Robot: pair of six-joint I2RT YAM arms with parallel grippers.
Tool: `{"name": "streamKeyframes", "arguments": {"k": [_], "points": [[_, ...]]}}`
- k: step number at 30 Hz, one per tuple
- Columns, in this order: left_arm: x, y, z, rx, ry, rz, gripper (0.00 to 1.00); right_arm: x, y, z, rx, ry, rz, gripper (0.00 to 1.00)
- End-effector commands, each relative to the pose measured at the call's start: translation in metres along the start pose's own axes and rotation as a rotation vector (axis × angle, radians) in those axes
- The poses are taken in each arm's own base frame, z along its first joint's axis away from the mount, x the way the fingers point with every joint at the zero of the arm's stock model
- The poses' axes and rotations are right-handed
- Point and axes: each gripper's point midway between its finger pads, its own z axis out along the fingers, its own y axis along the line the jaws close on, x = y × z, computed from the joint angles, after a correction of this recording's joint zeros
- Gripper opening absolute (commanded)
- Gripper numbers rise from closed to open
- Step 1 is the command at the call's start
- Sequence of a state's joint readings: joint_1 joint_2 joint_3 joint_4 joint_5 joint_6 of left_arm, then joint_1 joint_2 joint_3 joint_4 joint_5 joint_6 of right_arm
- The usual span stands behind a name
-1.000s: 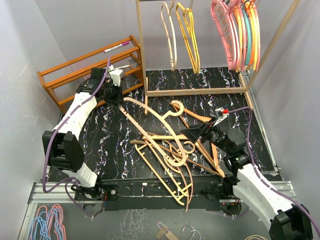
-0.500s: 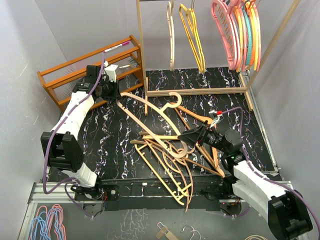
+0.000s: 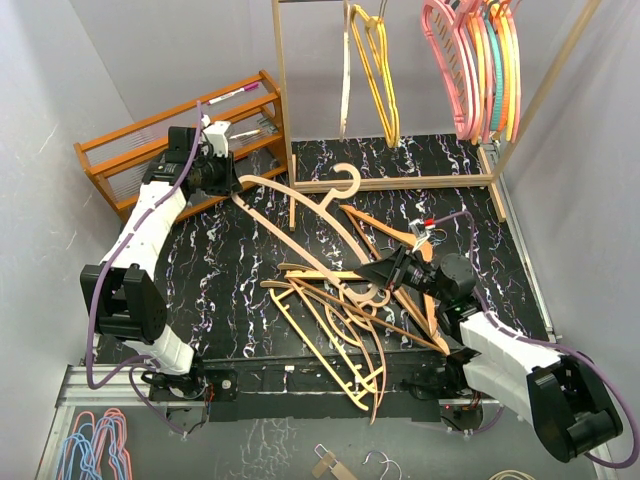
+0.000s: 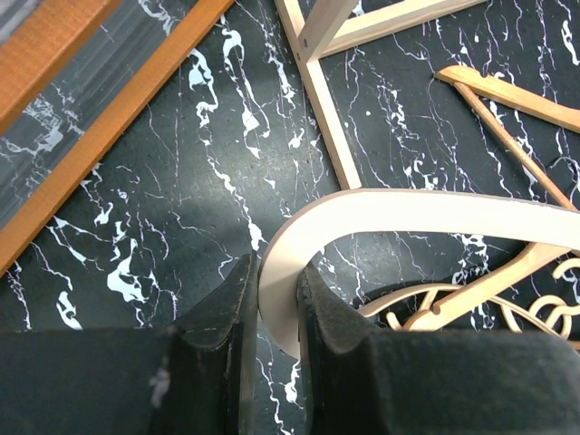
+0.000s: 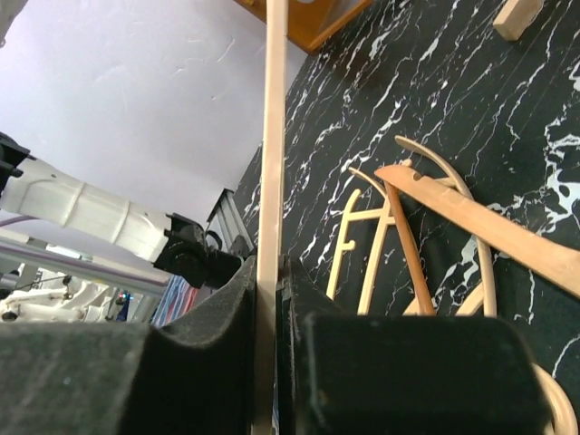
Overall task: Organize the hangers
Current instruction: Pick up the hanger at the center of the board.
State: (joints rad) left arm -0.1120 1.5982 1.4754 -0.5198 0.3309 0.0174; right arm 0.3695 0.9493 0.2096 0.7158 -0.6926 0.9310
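A large pale wooden hanger [image 3: 300,215] is lifted over the black marble table, hook [image 3: 345,180] toward the frame. My left gripper [image 3: 228,180] is shut on its curved shoulder end [image 4: 408,210], with both pads [image 4: 331,308] pressed to the wood. My right gripper [image 3: 385,272] is shut on the same hanger's straight bar [image 5: 272,136], which runs up between its fingers [image 5: 227,299]. Below lies a tangled pile of tan and yellow hangers [image 3: 340,320]. On the rail hang a tan hanger [image 3: 345,70], a yellow one [image 3: 378,70] and a bunch of pink, orange and teal ones [image 3: 480,70].
The orange-brown slatted rack [image 3: 170,150] stands at the back left, close behind my left wrist, with a pen [image 3: 235,95] on top. The pale wooden frame's base bar [image 3: 390,183] crosses the back of the table. More hangers [image 3: 95,440] lie below the table's near left edge.
My right gripper has reached left and closed on the lifted hanger's bar. The left arm has carried its end of the hanger up and back. The yellow and tan hanging hangers have swung.
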Motion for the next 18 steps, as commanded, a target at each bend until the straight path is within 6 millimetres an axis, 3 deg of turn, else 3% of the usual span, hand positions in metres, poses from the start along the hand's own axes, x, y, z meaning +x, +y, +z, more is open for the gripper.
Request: {"name": "streamKeyframes", "arguments": {"k": [1, 8, 17, 18], "points": [[-0.011, -0.003, -0.008, 0.006, -0.041, -0.029, 0.0, -0.042, 0.038, 0.009, -0.068, -0.116, -0.128, 0.08], [0.01, 0.001, 0.001, -0.008, 0.005, -0.065, 0.0, -0.085, 0.063, -0.002, 0.043, -0.237, -0.152, 0.08], [0.022, 0.004, 0.004, -0.025, 0.017, -0.083, 0.0, -0.099, 0.079, -0.009, 0.054, -0.271, -0.145, 0.08], [0.025, 0.002, 0.004, -0.014, 0.029, -0.082, 0.08, -0.101, 0.08, -0.009, 0.078, -0.257, -0.186, 0.08]]}}
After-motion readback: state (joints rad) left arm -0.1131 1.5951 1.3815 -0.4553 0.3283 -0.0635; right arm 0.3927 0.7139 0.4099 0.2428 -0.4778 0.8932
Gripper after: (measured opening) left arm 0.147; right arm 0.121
